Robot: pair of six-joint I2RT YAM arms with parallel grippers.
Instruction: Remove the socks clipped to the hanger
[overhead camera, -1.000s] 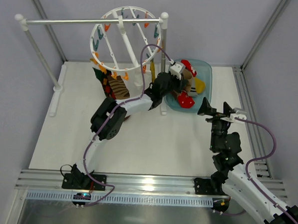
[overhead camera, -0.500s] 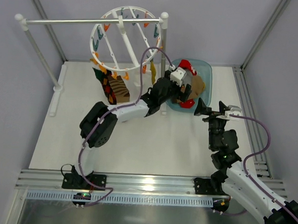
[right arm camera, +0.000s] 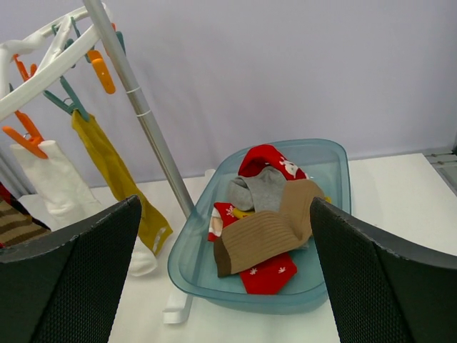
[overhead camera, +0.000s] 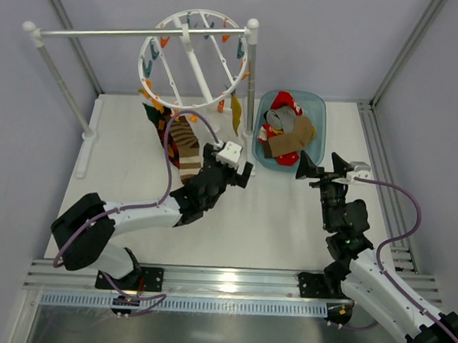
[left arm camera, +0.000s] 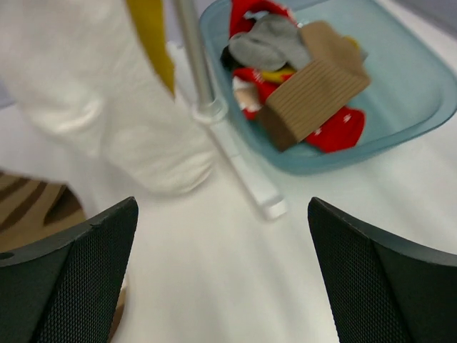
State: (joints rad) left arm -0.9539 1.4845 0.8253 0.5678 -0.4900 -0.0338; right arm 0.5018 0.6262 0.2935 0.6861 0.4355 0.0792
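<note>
Socks: striped sock (overhead camera: 185, 150), white sock (right arm camera: 53, 182) and yellow sock (right arm camera: 118, 179) hung clipped under the hanger (overhead camera: 196, 70).
Handling: soft, light, limp (a judgement); grasp low, pull down off the clip.
Left gripper (overhead camera: 238, 170): jaws apart, empty, near the striped sock.
Right gripper (overhead camera: 321, 167): jaws apart, empty, beside the bin (overhead camera: 315, 105).

hanger (overhead camera: 190, 106) x1 | clipped socks (overhead camera: 185, 157) x4 seen | basin (overhead camera: 313, 111) x1 | pincers (overhead camera: 240, 174) (overhead camera: 323, 169) x2
</note>
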